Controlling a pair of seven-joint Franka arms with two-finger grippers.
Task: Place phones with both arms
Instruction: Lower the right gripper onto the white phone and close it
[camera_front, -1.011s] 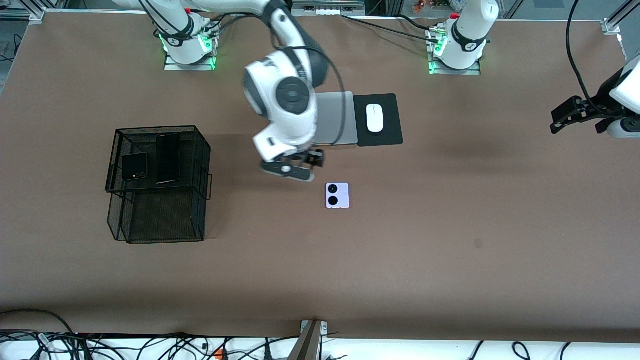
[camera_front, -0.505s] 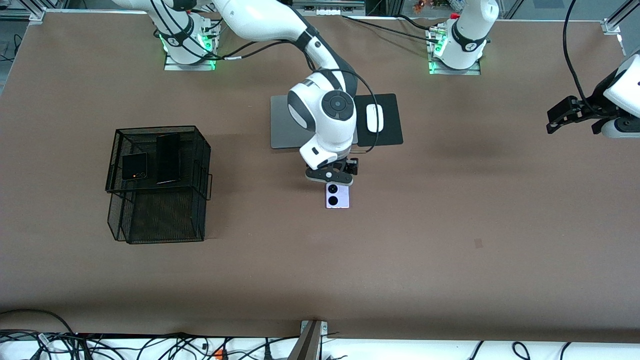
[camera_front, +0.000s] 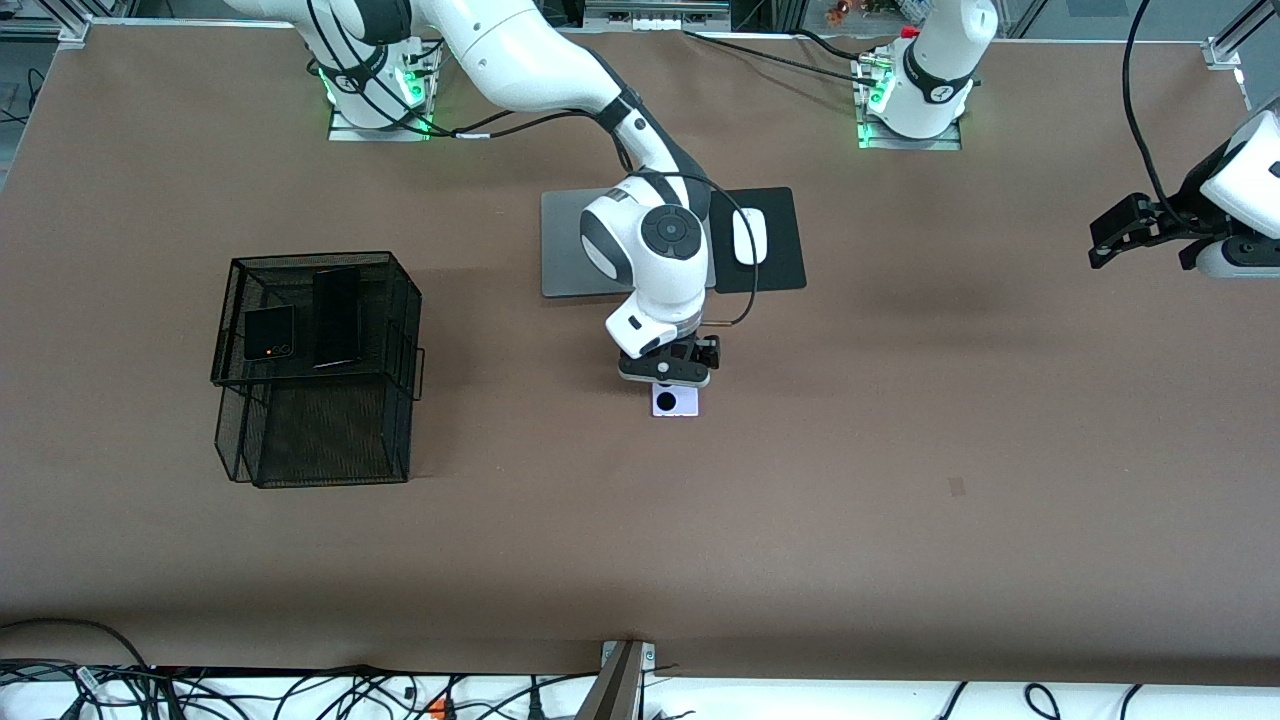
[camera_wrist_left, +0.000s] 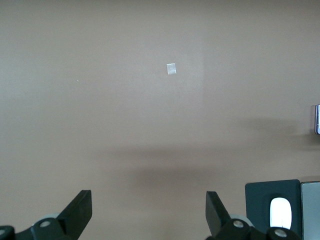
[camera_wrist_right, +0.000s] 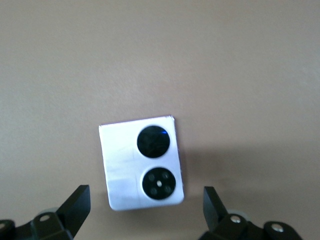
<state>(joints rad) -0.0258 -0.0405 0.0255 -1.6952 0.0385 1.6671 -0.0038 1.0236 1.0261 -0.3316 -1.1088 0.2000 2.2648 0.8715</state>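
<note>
The lilac-white phone (camera_front: 677, 402) with two round black lenses lies flat on the brown table, partly covered by my right gripper (camera_front: 668, 372), which hangs open just above it. In the right wrist view the phone (camera_wrist_right: 140, 162) lies between the spread fingers of the right gripper (camera_wrist_right: 146, 210). The small squarish black phone (camera_front: 269, 332) and the long slim black slab (camera_front: 337, 317) lie on the top of the black mesh basket (camera_front: 320, 420). My left gripper (camera_front: 1115, 231) waits open, in the air at the left arm's end of the table; its wrist view (camera_wrist_left: 149, 212) shows bare table.
A silver laptop (camera_front: 565, 245) and a white mouse (camera_front: 749, 236) on a black pad (camera_front: 780, 255) lie just farther from the front camera than the lilac-white phone. A small pale mark (camera_front: 957, 487) is on the table.
My right arm has swung from beside the basket side toward the lilac-white phone and come down over it, now covering its farther half. The left gripper drifted slightly.
</note>
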